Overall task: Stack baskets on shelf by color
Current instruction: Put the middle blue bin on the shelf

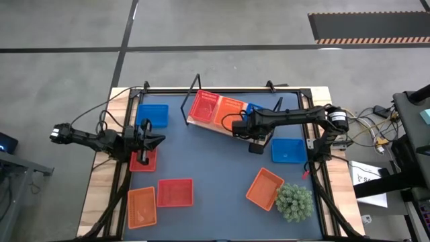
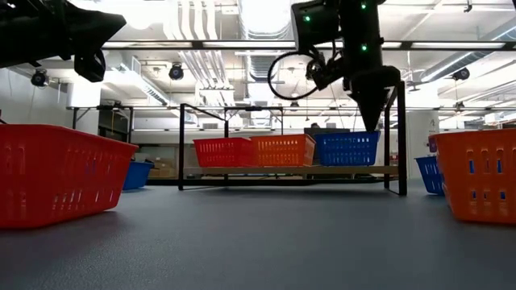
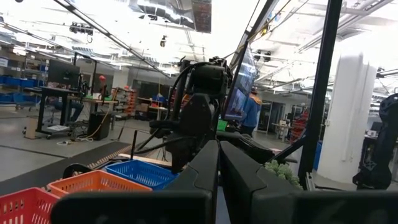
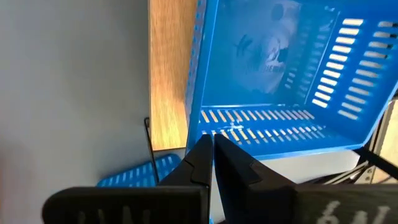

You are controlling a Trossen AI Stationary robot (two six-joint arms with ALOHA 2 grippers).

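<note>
The wooden shelf (image 2: 282, 170) stands at the table's far side, carrying a red basket (image 2: 223, 151), an orange basket (image 2: 282, 150) and a blue basket (image 2: 347, 148) side by side. My right gripper (image 2: 373, 125) is shut and points down over the blue basket's (image 4: 273, 68) right end. My left gripper (image 1: 160, 141) is shut and hovers level over the table's left side, beside a red basket (image 1: 143, 160) lying on the tabletop. More loose baskets rest on the table: blue (image 1: 152, 115), red (image 1: 175, 192), orange (image 1: 142, 206), orange (image 1: 264, 189), blue (image 1: 290, 150). My right gripper's shut fingertips (image 4: 205, 149) stand right at the rim of the blue basket's slotted side wall (image 4: 261, 118), coming from above and pointing down. I cannot tell whether they touch it. The basket sits flat on the shelf board (image 4: 168, 74).
A green spiky plant (image 1: 293, 202) stands near the table's near right corner, next to the orange basket. The shelf's black wire frame ends (image 2: 181, 145) rise at both sides. Open dark-blue tabletop (image 1: 215, 168) lies in the middle between the arms.
</note>
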